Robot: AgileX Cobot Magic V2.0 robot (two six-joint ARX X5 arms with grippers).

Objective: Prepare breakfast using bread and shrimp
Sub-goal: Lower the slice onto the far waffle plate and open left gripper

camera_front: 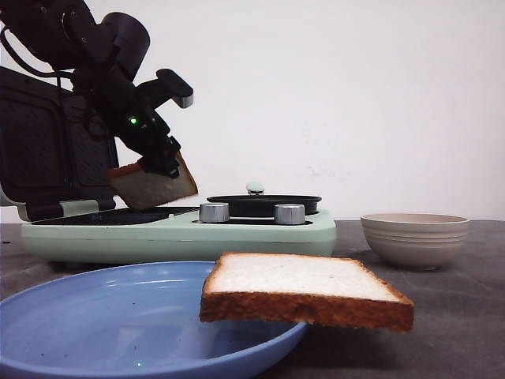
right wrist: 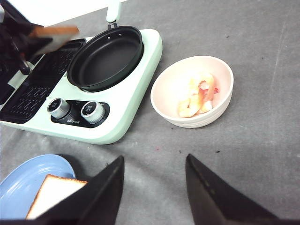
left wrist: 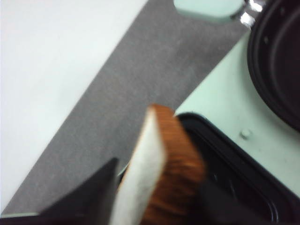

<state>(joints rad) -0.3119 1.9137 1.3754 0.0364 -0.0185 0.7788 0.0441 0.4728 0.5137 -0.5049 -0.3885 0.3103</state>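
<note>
In the front view, one bread slice (camera_front: 151,188) is held tilted by the left gripper (camera_front: 162,164), clamped on its upper edge, above the grill plate (camera_front: 118,216) of the green breakfast maker (camera_front: 181,233). A second slice (camera_front: 304,288) lies across the rim of the blue plate (camera_front: 95,316).

In the left wrist view, the held slice (left wrist: 157,173) is seen between the dark fingers (left wrist: 89,197).

In the right wrist view, the right gripper (right wrist: 154,185) is seen apart, holding nothing, above the grey table (right wrist: 262,140). Shrimp (right wrist: 197,96) are seen in the bowl (right wrist: 161,105). A small print below the knobs (right wrist: 75,108) cannot be read.
</note>
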